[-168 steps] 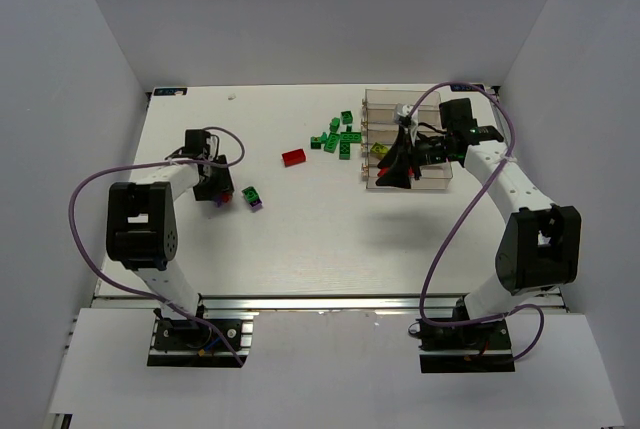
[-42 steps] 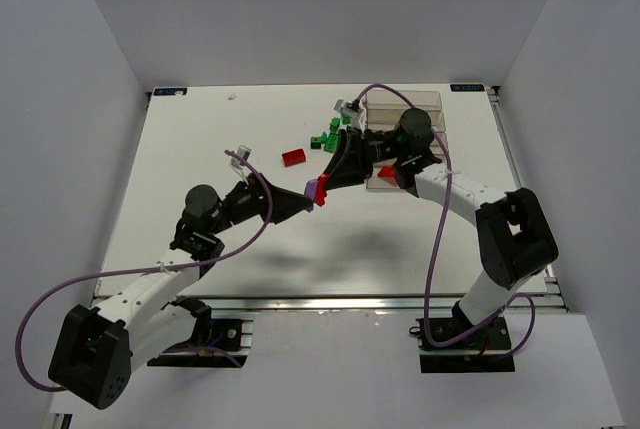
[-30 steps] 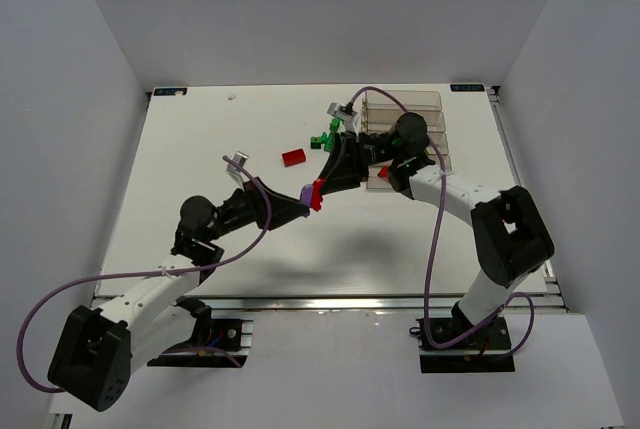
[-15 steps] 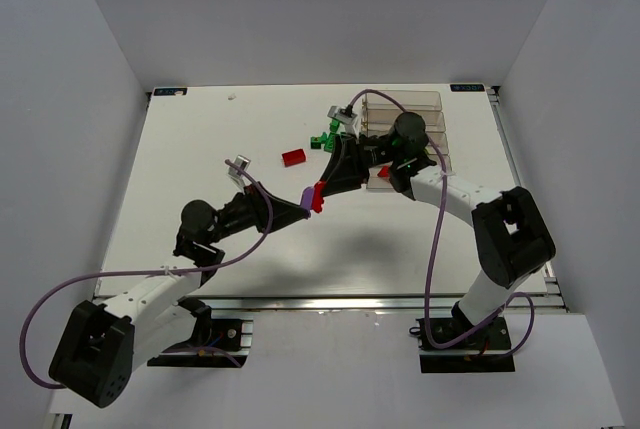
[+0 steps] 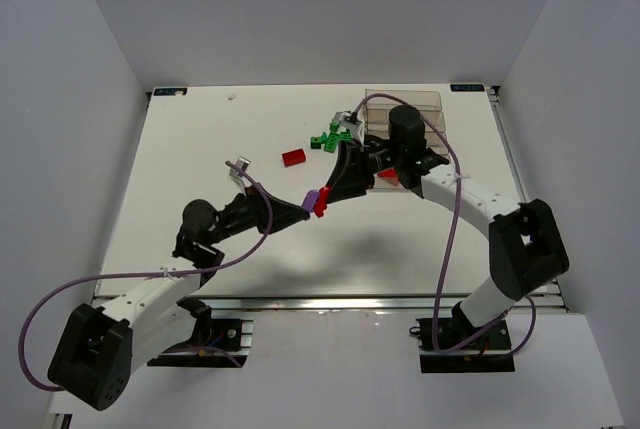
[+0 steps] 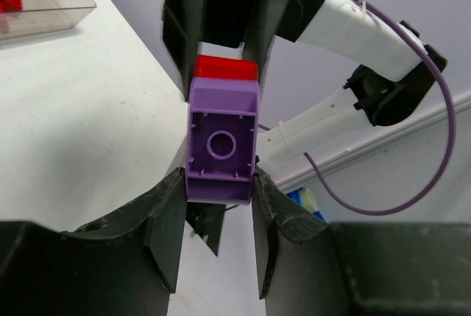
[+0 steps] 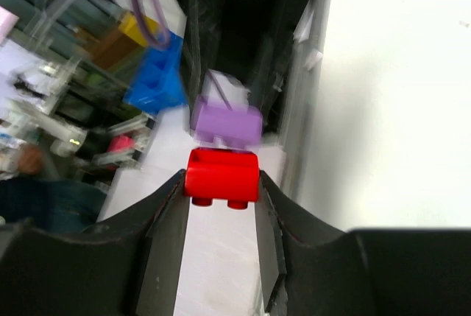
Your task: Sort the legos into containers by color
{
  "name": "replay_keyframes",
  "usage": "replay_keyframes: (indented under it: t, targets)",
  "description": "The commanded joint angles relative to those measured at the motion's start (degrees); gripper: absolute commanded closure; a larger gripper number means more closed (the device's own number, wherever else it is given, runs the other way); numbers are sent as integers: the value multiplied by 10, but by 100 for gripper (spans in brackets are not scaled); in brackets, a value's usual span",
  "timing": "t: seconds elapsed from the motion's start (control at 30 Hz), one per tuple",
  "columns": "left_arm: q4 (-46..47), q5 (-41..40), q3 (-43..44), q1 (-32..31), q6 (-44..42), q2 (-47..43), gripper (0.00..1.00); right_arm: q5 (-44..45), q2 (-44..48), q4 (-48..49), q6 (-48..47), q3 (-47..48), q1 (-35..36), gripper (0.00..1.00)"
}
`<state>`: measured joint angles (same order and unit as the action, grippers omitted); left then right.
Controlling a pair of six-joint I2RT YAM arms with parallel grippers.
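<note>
White tabletop (image 5: 190,139) is carrying loose green legos (image 5: 333,137) beside the containers (image 5: 425,101). Above it, the left tool (image 6: 218,187) is clamping a purple brick (image 6: 222,139) and the right tool (image 7: 221,187) a red brick (image 7: 221,174), nose to nose.

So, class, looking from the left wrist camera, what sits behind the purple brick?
A red brick, gripped by the right gripper, shows just past the purple brick. Only one edge of it is visible; whether the two bricks touch is hidden.

Bright even light; blurred right-wrist background
</note>
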<state>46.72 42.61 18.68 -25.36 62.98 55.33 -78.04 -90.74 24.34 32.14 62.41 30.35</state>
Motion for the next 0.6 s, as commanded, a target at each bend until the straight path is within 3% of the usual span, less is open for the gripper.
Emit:
replay_keyframes:
  t: [0.0, 0.27, 0.43, 0.57]
  targets:
    - [7, -22, 22, -2, -12, -30, 100, 3, 21, -206, -213, 29, -18, 100]
    - [-6, -68, 21, -3, -29, -34, 100, 25, 40, -364, -367, 24, -82, 100]
    - [-114, -105, 37, -2, -84, -55, 100, 188, 21, -514, -483, 83, -151, 100]
    - [-149, -131, 36, -2, -102, -65, 100, 352, 13, -497, -500, 106, -187, 100]
